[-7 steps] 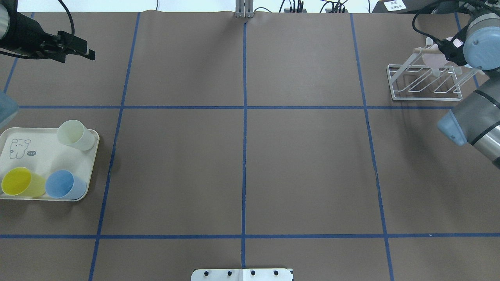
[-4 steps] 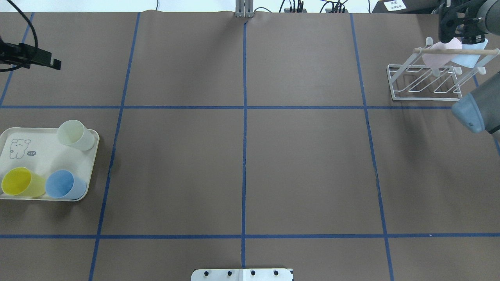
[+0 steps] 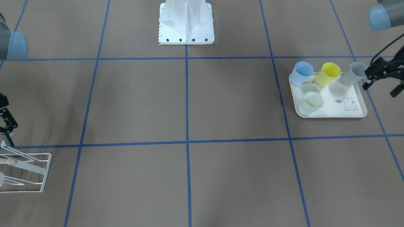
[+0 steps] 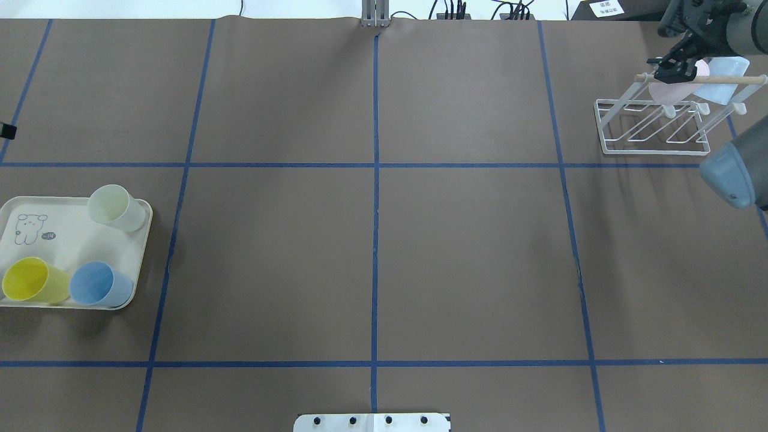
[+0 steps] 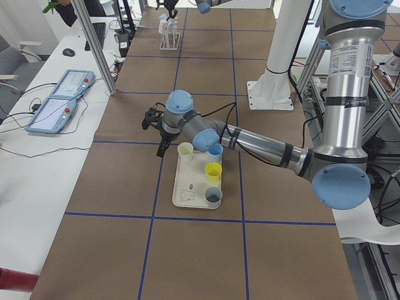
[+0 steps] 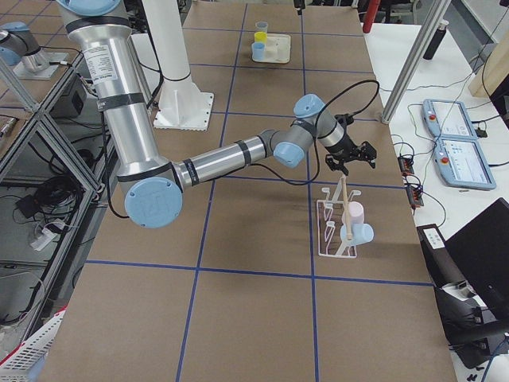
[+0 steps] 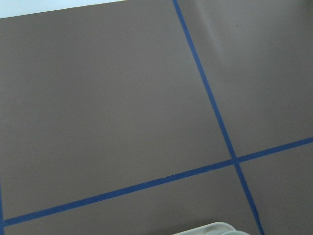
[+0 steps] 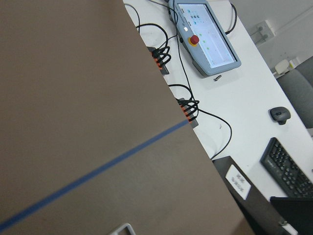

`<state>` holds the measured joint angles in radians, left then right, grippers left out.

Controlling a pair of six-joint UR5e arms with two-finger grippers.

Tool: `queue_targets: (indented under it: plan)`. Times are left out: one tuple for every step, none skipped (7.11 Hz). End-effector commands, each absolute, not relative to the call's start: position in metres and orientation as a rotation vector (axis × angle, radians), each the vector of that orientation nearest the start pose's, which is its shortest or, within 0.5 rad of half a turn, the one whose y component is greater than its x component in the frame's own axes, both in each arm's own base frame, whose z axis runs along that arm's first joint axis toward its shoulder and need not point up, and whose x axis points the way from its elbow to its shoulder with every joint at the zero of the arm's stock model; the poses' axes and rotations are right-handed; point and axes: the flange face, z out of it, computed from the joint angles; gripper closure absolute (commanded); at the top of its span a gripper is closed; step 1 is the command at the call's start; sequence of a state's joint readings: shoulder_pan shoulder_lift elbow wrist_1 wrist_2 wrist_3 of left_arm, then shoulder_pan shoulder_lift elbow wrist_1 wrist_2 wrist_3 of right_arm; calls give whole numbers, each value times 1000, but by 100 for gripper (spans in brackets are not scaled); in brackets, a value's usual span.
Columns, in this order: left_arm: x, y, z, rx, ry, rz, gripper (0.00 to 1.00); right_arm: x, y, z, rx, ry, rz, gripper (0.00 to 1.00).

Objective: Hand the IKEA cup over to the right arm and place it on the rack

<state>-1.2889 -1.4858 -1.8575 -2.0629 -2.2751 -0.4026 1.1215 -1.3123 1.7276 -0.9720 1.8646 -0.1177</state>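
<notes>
Pale-blue cup is seen hung on the rack w/ a pink cup. R gripper is spread, empty, near it; L gripper is spread beside the tray.

Overhead and front-facing views opposed, both showing tray

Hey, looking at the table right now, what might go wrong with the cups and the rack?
1. The right tool hangs open close to the rack, by its wooden dowel and the pink cup. A careless move away might snag them and shift the light rack.
2. The left tool is open high beside the tray, across from the grey cup at its corner. A slightly off approach might tip it into the yellow cup.
</notes>
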Motion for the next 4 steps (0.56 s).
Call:
queue_targets:
  plan:
    - [59,-444,538,332,836,117,0,-224,-554,354,845,-731,-479,0]
    - [80,-441,537,279,857,83,0,-253,-541,345,797,-771,-477,0]
    - [116,-439,531,264,858,32,0,-268,-531,316,740,-761,-491,0]
    - [160,-432,529,266,838,-7,0,-288,-528,291,679,-748,-510,0]
